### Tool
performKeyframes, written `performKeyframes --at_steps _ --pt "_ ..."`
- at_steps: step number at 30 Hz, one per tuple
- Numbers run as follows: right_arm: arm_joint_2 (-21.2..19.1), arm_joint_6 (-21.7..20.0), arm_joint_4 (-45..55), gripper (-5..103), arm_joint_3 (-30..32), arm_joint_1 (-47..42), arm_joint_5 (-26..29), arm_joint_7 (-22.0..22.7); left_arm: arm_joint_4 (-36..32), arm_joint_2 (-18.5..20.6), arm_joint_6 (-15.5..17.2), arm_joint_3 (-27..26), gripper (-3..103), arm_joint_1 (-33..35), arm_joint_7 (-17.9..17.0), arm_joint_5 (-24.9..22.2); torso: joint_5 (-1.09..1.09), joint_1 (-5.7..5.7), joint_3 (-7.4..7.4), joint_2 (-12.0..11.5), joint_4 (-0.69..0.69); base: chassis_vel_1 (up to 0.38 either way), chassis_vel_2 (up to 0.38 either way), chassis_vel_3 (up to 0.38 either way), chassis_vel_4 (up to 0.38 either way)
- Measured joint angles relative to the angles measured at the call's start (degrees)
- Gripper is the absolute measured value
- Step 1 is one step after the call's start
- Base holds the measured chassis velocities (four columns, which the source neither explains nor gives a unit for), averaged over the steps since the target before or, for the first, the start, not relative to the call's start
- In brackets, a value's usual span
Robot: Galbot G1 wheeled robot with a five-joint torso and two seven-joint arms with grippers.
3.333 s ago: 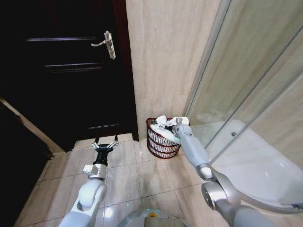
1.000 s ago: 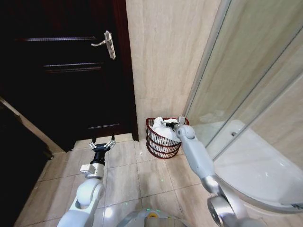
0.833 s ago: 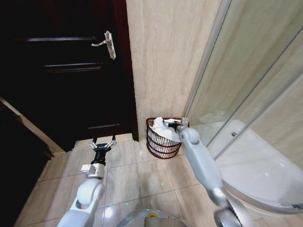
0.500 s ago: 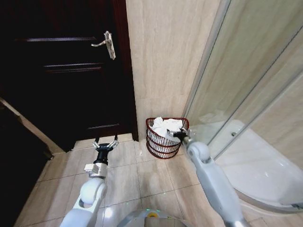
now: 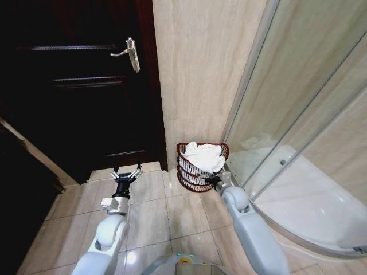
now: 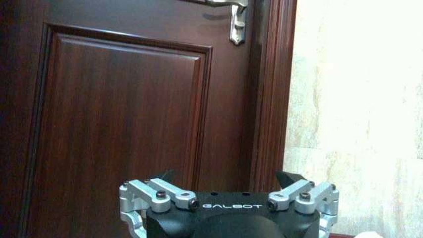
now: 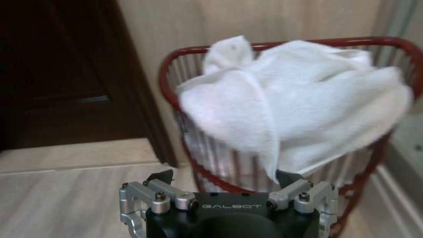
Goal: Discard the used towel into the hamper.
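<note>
The robot holds both arms out low in front of it, the left gripper (image 5: 127,174) with its fingers spread wide and the right gripper (image 5: 213,179) spread wide too, holding nothing.

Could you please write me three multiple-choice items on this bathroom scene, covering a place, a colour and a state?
1. Where does the hamper stand?
A. inside the shower
B. on the floor against the wall, between door and shower
C. behind the robot

2. What colour is the towel?
A. white
B. blue
C. green

3. How is the right gripper?
A. shut on the towel
B. open, holding nothing
C. inside the hamper

Answers:
1 B, it stands against the tiled wall.
2 A, white cloth drapes over the rim.
3 B, its jaws are spread and bare.
</note>
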Motion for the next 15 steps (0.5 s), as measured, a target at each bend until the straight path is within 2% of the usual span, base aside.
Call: performKeyframes --at_steps 8,11,15 --pt "0.11 -1.07 3.62 100 -1.52 -0.82 -0.50 1.19 -0.01 -0.01 -0.11 -0.50 100 0.12 0.05 -0.12 0.00 0.00 0.00 0.00 0.00 0.000 0.000 0.000 0.000" --pt "-0.53 2.54 3.59 100 -1.61 -0.69 -2.77 1.41 0.17 -0.21 -0.29 -0.17 100 0.11 0.18 -0.03 0.00 0.00 0.00 0.00 0.00 0.000 0.000 0.000 0.000" --pt "-1.49 4.26 5.68 100 -1.65 -0.13 -4.71 1.58 0.18 -0.40 -0.33 0.57 100 0.10 0.21 0.48 0.00 0.00 0.00 0.00 0.00 0.000 0.000 0.000 0.000"
